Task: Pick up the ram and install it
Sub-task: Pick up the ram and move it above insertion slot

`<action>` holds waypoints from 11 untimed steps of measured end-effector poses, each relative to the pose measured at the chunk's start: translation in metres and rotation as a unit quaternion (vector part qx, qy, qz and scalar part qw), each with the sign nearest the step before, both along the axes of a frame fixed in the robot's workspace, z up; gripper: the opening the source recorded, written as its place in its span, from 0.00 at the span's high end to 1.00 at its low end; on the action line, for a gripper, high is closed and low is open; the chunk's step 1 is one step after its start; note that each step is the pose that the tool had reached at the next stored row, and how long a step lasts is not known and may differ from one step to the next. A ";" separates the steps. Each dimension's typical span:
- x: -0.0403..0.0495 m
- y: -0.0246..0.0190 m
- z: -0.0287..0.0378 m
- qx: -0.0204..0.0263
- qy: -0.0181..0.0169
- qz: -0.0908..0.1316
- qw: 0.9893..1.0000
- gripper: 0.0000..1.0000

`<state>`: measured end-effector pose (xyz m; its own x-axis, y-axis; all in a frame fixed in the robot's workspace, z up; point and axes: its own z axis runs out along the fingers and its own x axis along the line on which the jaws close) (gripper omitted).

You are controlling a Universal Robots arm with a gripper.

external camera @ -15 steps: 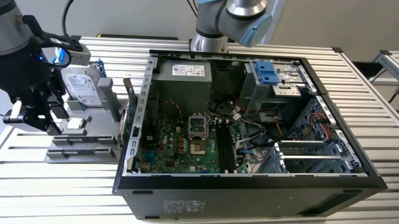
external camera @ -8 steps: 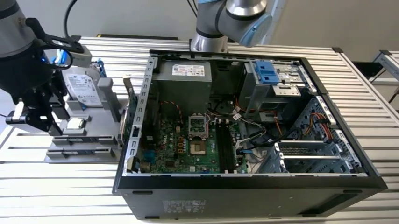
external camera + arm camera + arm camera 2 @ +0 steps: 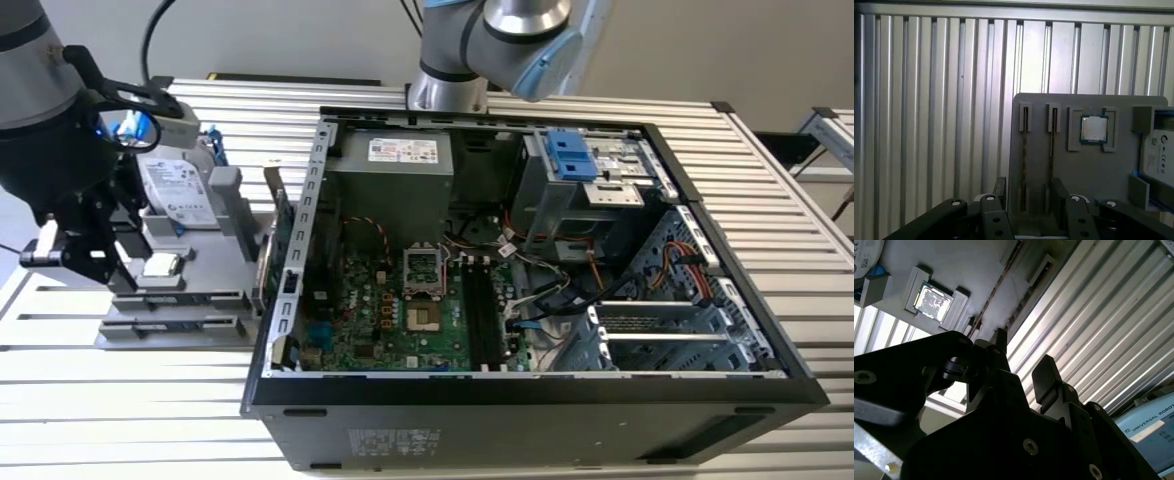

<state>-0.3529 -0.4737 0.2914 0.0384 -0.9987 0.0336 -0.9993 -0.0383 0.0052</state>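
The task is at its start, with nothing picked up and nothing installed. The gripper (image 3: 1029, 194) is wide open with nothing between its fingers (image 3: 1059, 192), and it hangs over one end of the grey holder tray (image 3: 1094, 172), which sits on the ribbed metal table (image 3: 929, 125). In the exterior view the arm (image 3: 54, 130) stands over this tray at the exterior view's left, well apart from the open computer case (image 3: 310, 250).

The ram (image 3: 1025, 150) stands on its thin edge in a slot of the tray. A second stick (image 3: 1052, 145) stands just beside it in the next slot. In the first wrist view only one of the sticks falls within the gap between the spread fingers. Whether the fingers are down level with the sticks or above them I cannot tell, but no contact shows. Further along the tray lie the square processor chip (image 3: 1094, 129) and then the hard drive (image 3: 1156, 150), both untouched.

Inside the case, the long black memory slots (image 3: 483, 310) on the green board (image 3: 387, 310) look unfilled as far as I can judge. That leaves the whole job to do: the grasp, the lift, the carry to the case and the seating
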 end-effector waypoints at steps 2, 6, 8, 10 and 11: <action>0.0000 0.0009 -0.0012 -0.001 0.000 0.000 1.000 0.00; 0.0000 0.0027 -0.0040 -0.002 0.000 0.000 1.000 0.00; 0.0000 0.0036 -0.0054 -0.003 0.000 0.000 1.000 0.00; 0.0001 0.0044 -0.0072 -0.004 0.000 0.000 1.000 0.00; 0.0000 0.0047 -0.0081 -0.004 0.000 0.000 1.000 0.00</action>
<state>-0.3528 -0.4690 0.2834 0.0384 -0.9984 0.0414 -0.9993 -0.0382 0.0057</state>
